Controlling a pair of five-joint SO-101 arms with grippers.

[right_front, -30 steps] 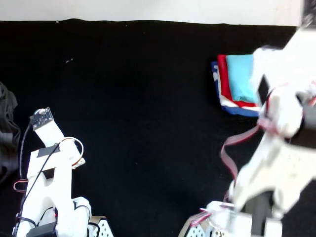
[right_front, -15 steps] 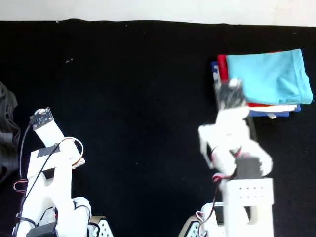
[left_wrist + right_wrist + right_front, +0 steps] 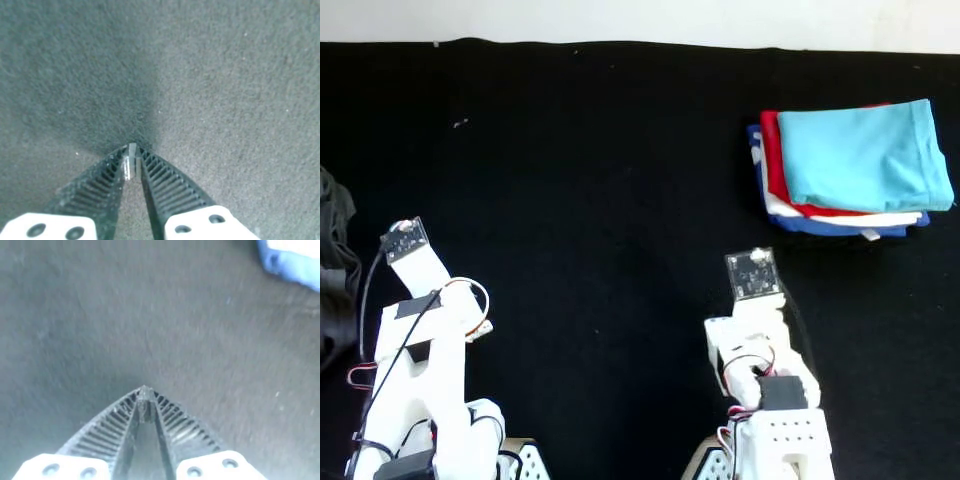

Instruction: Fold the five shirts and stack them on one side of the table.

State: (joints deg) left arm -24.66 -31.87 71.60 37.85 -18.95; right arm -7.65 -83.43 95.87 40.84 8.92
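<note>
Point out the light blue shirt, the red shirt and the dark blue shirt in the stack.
light blue shirt [image 3: 860,155], high view, middle of its top face.
red shirt [image 3: 771,150], high view, its exposed folded strip.
dark blue shirt [image 3: 830,229], high view, its near edge.

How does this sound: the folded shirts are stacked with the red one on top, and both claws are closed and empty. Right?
Not quite. The high view shows the light blue shirt on top; the red shirt lies under it. The left gripper and right gripper are indeed closed and empty.
</note>
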